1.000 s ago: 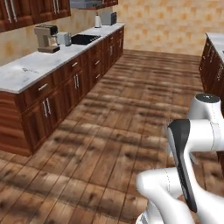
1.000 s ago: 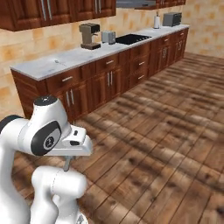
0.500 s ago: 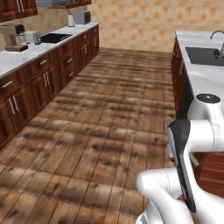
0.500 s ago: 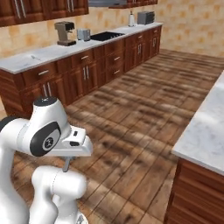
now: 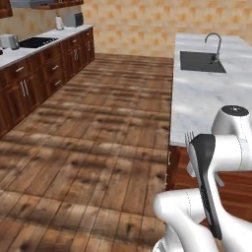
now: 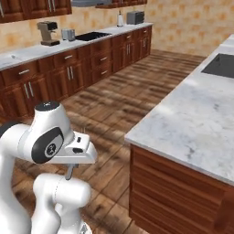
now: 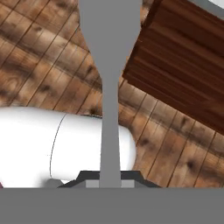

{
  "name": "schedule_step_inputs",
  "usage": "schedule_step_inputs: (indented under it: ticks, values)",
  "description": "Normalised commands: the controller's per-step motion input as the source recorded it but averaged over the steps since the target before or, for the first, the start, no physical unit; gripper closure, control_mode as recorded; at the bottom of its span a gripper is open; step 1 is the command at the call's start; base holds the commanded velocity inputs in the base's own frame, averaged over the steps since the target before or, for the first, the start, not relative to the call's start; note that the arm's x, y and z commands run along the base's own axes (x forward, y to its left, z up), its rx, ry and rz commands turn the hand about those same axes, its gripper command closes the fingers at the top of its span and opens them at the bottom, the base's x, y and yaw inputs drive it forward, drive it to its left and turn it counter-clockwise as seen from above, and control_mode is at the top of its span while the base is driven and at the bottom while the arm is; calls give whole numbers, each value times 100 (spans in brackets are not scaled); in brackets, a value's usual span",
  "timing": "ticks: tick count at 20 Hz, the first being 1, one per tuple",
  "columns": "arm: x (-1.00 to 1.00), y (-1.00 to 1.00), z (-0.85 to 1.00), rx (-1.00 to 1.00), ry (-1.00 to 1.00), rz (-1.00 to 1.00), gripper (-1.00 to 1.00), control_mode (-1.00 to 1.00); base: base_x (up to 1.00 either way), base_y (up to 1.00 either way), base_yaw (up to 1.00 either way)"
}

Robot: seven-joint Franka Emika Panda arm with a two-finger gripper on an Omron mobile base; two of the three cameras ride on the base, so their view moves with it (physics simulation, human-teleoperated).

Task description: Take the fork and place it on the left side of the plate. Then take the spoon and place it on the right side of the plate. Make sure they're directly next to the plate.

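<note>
My gripper (image 7: 110, 180) is shut on the fork (image 7: 109, 109), whose thin grey handle runs up between the fingertips and widens toward its head at the top of the hand view. In the left base view the fork's tines (image 5: 188, 137) poke up beside the arm's dark link. A short grey piece of the fork (image 6: 69, 172) hangs under the hand in the right base view. The arm is folded close over the base, above the wooden floor. The plate is out of view; the spoon lies on the wall counter at the far left of the right base view.
A marble-topped island (image 5: 197, 98) with a sink (image 5: 201, 62) and faucet (image 5: 212, 39) stands close on the right, and its dark wood side (image 6: 183, 192) is near the arm. A long wall counter (image 6: 55, 50) with a coffee machine (image 6: 47, 33) lines the left. Wooden floor (image 5: 98, 123) lies between.
The base has driven, so both base views have shifted: the island has come in close on the right and the wall counter has slid away left. The arm's pose and its grip look the same.
</note>
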Motion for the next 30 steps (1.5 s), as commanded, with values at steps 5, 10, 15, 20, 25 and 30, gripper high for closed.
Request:
schedule_step_inputs:
  ticks: [5, 10, 15, 20, 25, 30]
  values:
    - [0, 0, 0, 0, 0, 0, 100, 100, 0, -100, 0]
    - [0, 0, 0, 0, 0, 0, 100, 100, 15, -100, 2]
    - [0, 0, 0, 0, 0, 0, 100, 100, 17, -100, 1]
    - [0, 0, 0, 0, 0, 0, 100, 100, -3, -100, 1]
    - [0, 0, 0, 0, 0, 0, 100, 100, -14, -100, 0]
    - [0, 0, 0, 0, 0, 0, 100, 100, -1, -100, 0]
